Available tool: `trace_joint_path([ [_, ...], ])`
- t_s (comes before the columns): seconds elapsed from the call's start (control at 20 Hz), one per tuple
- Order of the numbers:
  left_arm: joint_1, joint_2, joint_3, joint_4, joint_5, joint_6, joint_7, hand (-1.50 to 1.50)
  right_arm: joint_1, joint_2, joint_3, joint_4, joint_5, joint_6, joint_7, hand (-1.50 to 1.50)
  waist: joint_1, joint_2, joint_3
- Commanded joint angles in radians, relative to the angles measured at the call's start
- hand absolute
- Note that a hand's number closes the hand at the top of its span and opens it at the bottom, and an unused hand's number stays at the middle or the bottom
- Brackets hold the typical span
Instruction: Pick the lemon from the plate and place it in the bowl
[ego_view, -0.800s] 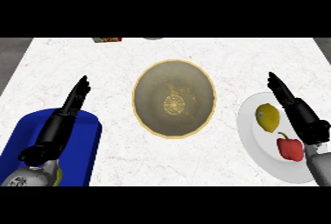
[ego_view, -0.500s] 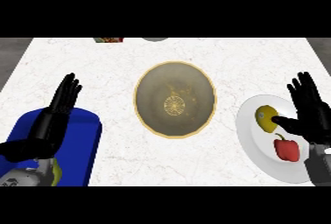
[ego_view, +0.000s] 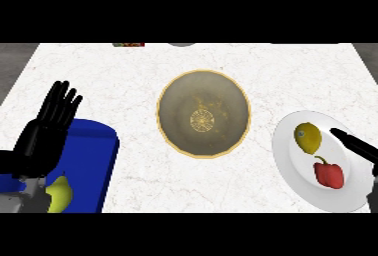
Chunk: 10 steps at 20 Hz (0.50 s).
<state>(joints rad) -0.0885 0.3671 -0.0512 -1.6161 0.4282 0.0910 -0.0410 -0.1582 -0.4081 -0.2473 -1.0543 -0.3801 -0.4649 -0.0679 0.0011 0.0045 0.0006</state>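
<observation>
Head view shows my right robot hand (ego_view: 357, 145), fingers straight, just right of the lemon (ego_view: 308, 137) on the plate (ego_view: 295, 172); smooth, rounded, probably slippery, so I'd cup its middle.

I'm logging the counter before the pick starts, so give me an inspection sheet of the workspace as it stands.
Surface: white marbled counter.
Job's things: lemon on the white plate; bowl at centre, nothing in it.
Clutter: red pepper beside the lemon on the plate; blue plate at left with a yellow-green pear.
Hands: left hand open, fingers up, over the blue plate; right hand extended over the white plate, beside the lemon, holding nothing.
Cables: nothing seen.
Surroundings: small items cut off at the far edge.
</observation>
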Motion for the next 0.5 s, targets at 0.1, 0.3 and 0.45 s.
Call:
trace_joint_path([
  [0.1, -0.015, -0.009, 0.030, 0.016, 0.036, -0.035, 0.020, 0.00, -0.015, -0.186, 0.063, 0.055, 0.094, 0.070, 0.167, -1.50, 0.002, -0.004, -0.001],
  [0.3, -0.037, 0.011, 0.032, 0.004, 0.034, -0.031, 0.045, 0.00, -0.049, -0.337, 0.170, 0.103, 0.087, 0.378, 0.367, -1.50, 0.016, 0.000, -0.002],
  [0.45, -0.036, -0.002, 0.021, 0.012, 0.029, -0.030, 0.037, 0.00, -0.034, -0.392, 0.275, 0.081, 0.080, 0.635, 0.443, -1.50, 0.021, 0.001, -0.003],
])
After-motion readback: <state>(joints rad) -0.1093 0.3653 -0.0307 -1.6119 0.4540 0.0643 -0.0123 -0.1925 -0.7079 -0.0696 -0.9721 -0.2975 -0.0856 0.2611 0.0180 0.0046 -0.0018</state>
